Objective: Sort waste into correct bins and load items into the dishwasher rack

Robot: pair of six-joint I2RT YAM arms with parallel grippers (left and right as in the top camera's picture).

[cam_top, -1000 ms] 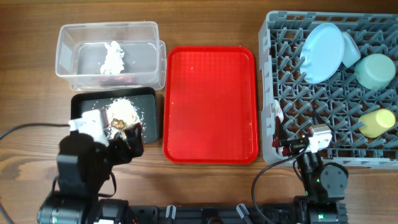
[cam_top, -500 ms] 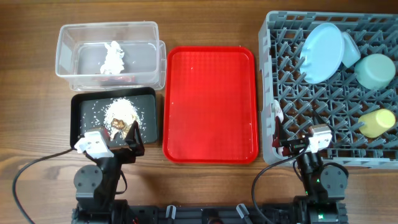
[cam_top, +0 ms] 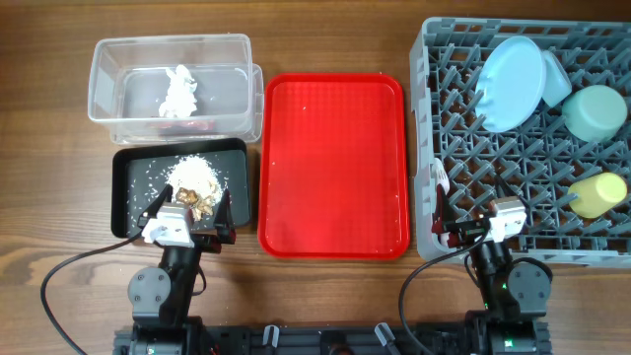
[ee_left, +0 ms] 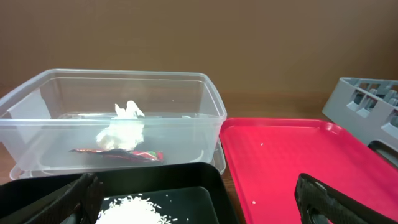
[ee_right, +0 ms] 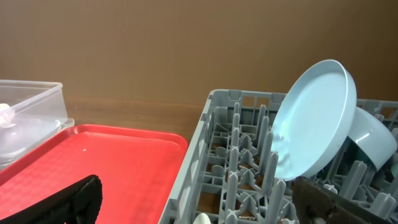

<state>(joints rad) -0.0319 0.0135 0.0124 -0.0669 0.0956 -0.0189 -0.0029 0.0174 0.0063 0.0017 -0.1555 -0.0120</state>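
Over the near edge of the black tray [cam_top: 133, 158], the left fingers [ee_left: 56, 199] are spread wide and hold nothing. Seen from overhead, they straddle the brownish scraps [cam_top: 200, 202]. The rice [cam_top: 192, 176] is heaped just behind the scraps, with loose grains scattered across the tray floor.

The clear tub [cam_top: 104, 94] sits just behind the black tray. Inside it is the crumpled tissue [cam_top: 180, 91], with the red wrapper [ee_left: 118, 154] flat on the bottom in front of it. The red tray [cam_top: 335, 168] lies on the bench [cam_top: 49, 177] just right of both bins, bare except for a few tiny crumbs.

By the near left corner of the rack [cam_top: 463, 158], the right fingers [ee_right: 62, 202] are also released, wide apart and empty. They point over the left part of the rack, toward its far side. A small white piece [cam_top: 436, 179] stands at the rack's left edge, too small to tell what it is.

Further into the rack, the plate [cam_top: 513, 84] leans on its rim among the pegs at the far side. The blue bowl [cam_top: 555, 79] is tipped against its right side. The green bowl [cam_top: 595, 111] lies just right of that, and the cup [cam_top: 597, 193] lies on its side near the right wall, nearer the robot.
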